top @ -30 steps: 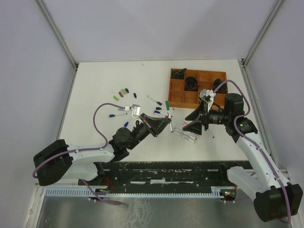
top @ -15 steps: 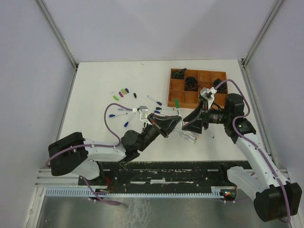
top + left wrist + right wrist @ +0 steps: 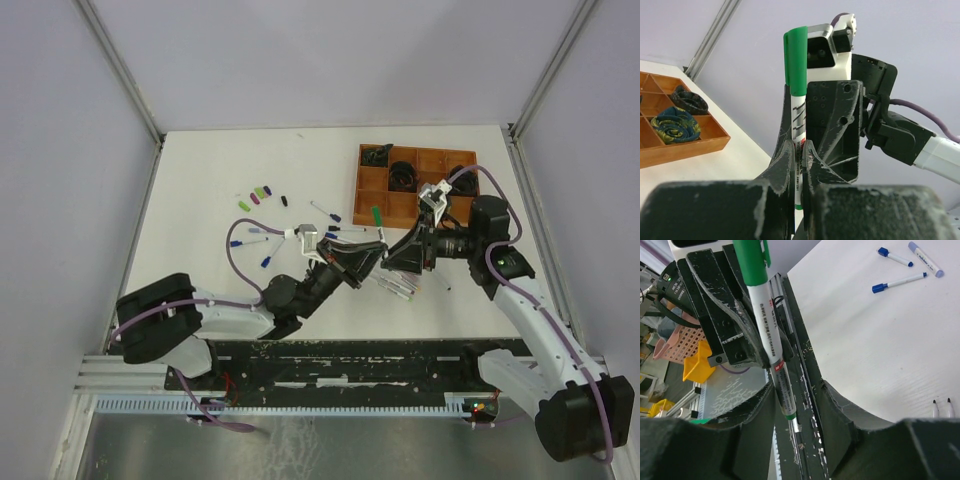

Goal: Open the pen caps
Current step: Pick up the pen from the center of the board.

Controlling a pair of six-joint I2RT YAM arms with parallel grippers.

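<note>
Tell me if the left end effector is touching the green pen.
Touching. In the left wrist view the left end effector pinches the barrel of the green pen, with no gap.

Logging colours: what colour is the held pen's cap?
Green cap on the pen; clearest in left wrist view.

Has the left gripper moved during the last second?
Yes. The left gripper, holding the green pen, has shifted right, nearer the right gripper.
</note>
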